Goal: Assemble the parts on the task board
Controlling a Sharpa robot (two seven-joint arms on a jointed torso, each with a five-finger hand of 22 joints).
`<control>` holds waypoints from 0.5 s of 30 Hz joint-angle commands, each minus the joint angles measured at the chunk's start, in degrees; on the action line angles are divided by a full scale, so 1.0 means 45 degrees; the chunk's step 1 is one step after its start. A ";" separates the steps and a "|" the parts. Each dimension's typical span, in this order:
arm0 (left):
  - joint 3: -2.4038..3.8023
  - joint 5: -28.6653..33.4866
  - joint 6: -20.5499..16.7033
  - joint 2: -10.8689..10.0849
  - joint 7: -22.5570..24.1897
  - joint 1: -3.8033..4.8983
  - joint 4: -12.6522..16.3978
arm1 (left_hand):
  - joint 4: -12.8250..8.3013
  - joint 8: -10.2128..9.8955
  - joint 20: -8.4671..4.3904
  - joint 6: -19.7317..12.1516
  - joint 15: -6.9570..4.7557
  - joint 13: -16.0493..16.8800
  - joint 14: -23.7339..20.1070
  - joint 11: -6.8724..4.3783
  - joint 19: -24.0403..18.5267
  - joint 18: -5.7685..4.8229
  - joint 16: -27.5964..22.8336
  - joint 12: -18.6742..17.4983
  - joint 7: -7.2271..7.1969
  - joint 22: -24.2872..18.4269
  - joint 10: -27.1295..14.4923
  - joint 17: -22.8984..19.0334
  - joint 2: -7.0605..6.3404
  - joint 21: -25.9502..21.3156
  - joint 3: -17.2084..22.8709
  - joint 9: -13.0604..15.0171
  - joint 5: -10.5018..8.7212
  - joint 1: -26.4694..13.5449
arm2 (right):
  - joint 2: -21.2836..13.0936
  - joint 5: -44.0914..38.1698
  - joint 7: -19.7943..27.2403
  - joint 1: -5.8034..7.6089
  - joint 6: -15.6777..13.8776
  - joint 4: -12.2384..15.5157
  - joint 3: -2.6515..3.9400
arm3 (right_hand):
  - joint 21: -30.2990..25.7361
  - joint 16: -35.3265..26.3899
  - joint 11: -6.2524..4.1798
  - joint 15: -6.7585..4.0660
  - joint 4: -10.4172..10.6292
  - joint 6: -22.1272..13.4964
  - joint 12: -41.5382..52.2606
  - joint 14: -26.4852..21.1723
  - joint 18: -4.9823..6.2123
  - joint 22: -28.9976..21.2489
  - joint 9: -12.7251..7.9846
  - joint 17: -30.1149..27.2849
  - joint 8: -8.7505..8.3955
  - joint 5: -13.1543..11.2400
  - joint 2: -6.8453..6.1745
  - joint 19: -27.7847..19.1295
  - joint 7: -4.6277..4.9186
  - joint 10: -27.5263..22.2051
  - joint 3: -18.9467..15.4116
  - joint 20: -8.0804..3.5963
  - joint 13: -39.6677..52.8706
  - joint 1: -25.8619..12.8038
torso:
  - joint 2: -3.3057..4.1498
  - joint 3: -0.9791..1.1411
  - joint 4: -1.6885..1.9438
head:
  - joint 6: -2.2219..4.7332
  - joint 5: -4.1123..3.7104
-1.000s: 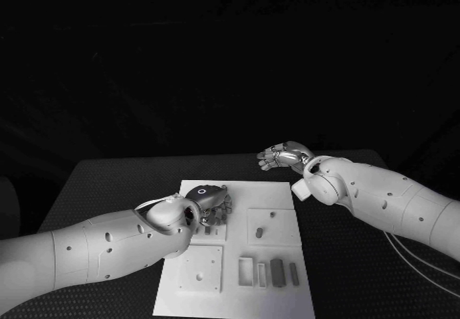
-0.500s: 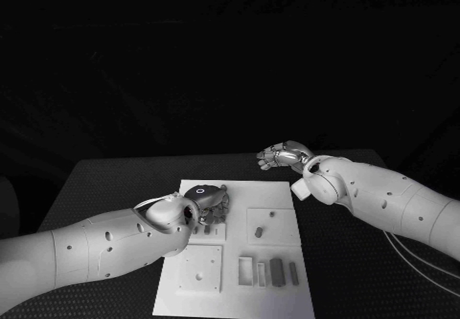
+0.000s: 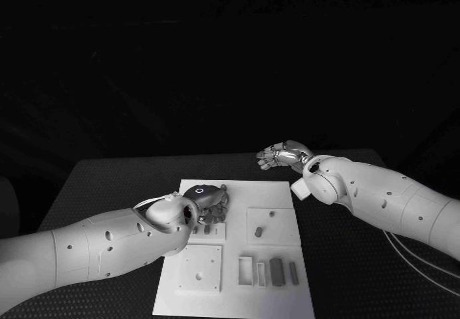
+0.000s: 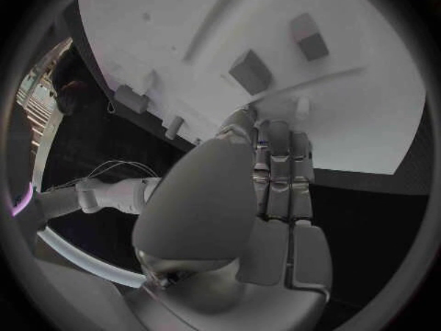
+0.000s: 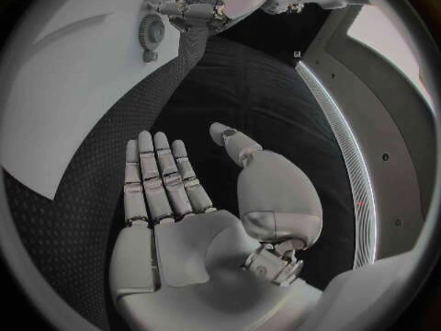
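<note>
The white task board (image 3: 278, 266) lay in the middle of the black table (image 3: 115, 179), and the left hand (image 3: 206, 199) was down over its far left part, fingers (image 4: 280, 162) stretched together with their tips on the board's surface beside a small raised peg (image 4: 301, 109). Whether anything sat pinched under those tips, I could not tell. Two small block parts (image 4: 248, 71) stood just beyond the fingers. Nearer the robot, several slim parts (image 3: 276, 271) stood side by side in the board's near right section, and one short part (image 3: 258, 232) sat in the square plate above them. The right hand (image 3: 283, 156) hung off the board's far right corner, palm bare, fingers (image 5: 156, 176) straight and relaxed, holding nothing.
</note>
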 commanded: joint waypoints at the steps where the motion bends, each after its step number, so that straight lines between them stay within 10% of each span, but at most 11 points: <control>1: -0.0001 -0.0071 0.0259 0.0072 0.0059 -0.0009 0.0031 | 0.0004 -0.0042 -0.0631 0.0056 0.0057 0.0000 0.0020 0.0025 0.0115 -0.0196 0.0128 -0.0003 0.0024 0.0036 0.0143 0.0011 0.0132 0.0071 0.0087 -0.0019 -0.0088 0.0033 | 0.0020 -0.0024 0.0156 -0.0004 0.0184 0.0014 0.0002 | -0.0048 0.0045 0.0033 0.0018 0.0052 -0.0095 -0.0061 -0.0103 -0.0020 0.0023 -0.0018 -0.0022 0.0074 0.0063 -0.0021 -0.0059 0.0477 0.0020 -0.0052 0.0003 -0.0017 -0.0106 | 0.0000 -0.0003 0.0004 | -0.0010 -0.0008; 15: -0.0002 0.0048 0.0750 0.0201 0.0235 -0.0075 -0.0025 | 0.0027 -0.0025 -0.0674 0.0136 -0.0076 -0.0049 -0.0007 -0.0122 0.0131 -0.0197 0.0233 -0.0046 -0.0095 0.0110 0.0204 -0.0027 0.0164 0.0062 -0.0028 -0.0089 -0.0340 -0.0205 | 0.0015 -0.0024 0.0157 -0.0004 0.0172 0.0005 0.0002 | -0.0057 0.0048 0.0032 0.0017 0.0054 -0.0094 -0.0061 -0.0104 -0.0019 0.0031 -0.0023 -0.0029 0.0077 0.0061 -0.0016 -0.0055 0.0476 0.0021 -0.0053 0.0003 -0.0017 -0.0105 | -0.0004 -0.0001 0.0002 | -0.0032 0.0008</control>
